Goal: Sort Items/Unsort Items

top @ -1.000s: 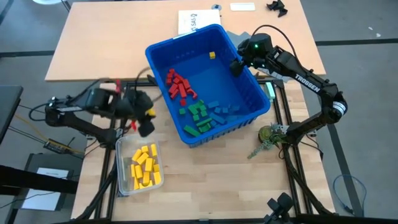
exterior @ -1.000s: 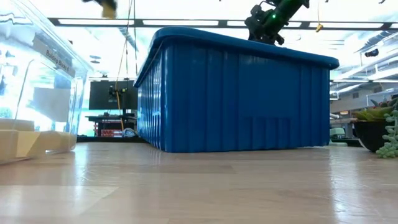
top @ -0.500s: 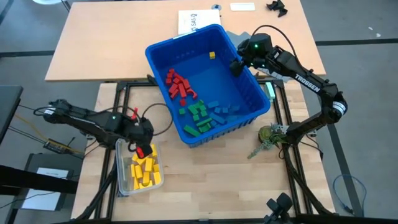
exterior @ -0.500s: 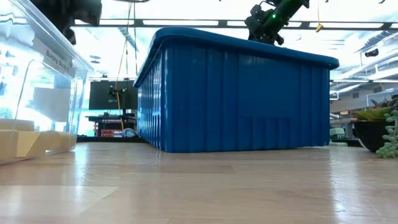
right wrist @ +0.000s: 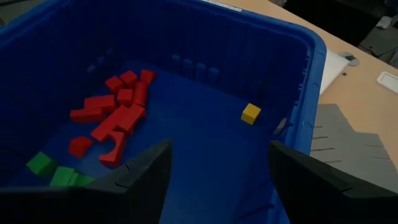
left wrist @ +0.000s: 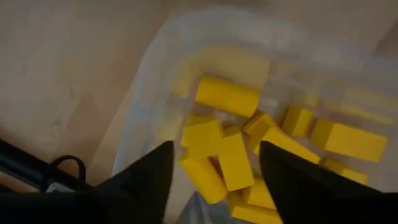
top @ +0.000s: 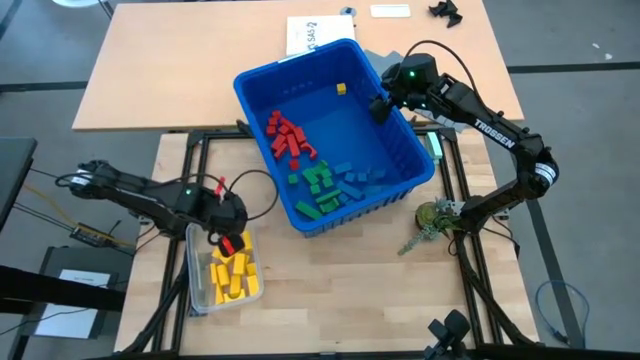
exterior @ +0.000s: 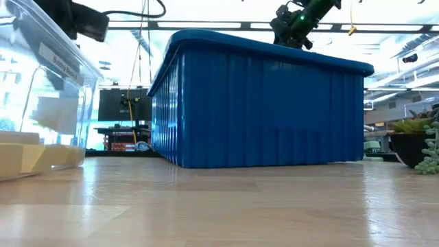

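A large blue bin holds red blocks, green blocks, blue blocks and one yellow block. A clear container near the table's front left holds several yellow blocks. My left gripper hangs open and empty over the container's far end, with the yellow blocks right below its fingers. My right gripper is open and empty above the bin's right rim, looking down into the bin.
A small potted plant stands to the right of the bin. A white sheet and grey divider sheets lie behind the bin. In the low view the bin fills the middle and the clear container the left.
My left gripper has gone from beside the bin's left wall toward the table's near edge and down to the clear container, where it now is still moving. The yellow block seen at its fingers a second ago no longer shows there.
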You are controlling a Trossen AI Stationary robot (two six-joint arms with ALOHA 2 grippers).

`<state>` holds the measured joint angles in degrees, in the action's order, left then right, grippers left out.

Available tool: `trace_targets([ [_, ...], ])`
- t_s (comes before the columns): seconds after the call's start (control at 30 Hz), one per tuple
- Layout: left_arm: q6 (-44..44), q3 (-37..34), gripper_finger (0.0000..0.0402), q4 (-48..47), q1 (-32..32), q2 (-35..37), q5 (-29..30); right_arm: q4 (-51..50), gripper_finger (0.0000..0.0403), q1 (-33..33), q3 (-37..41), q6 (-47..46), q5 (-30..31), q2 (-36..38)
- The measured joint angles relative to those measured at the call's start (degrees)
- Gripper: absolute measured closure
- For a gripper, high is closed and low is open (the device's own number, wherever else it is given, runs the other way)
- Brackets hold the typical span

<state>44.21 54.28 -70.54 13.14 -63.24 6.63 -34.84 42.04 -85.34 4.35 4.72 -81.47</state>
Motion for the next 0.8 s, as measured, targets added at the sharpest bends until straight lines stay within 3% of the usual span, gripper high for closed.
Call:
trace_targets([
  [0.2,-0.6,7.6,0.0106,-3.5,-0.4,0.0,4.1,0.0,0.0142,0.0,0.0,0.9,0.0,0.0],
  [0.4,-1.8,16.2,0.0109,-2.1,-0.6,0.0,16.1,0.1,0.0142,0.0,0.0,2.2,0.0,0.0],
  [0.53,-5.3,17.5,0.0115,4.0,-3.3,0.0,24.1,0.4,0.0142,0.0,0.0,3.1,0.0,0.0],
  [0.8,-19.0,17.5,0.0118,16.9,-16.5,-3.5,20.0,1.9,0.0142,0.4,0.0,4.7,0.0,0.0],
])
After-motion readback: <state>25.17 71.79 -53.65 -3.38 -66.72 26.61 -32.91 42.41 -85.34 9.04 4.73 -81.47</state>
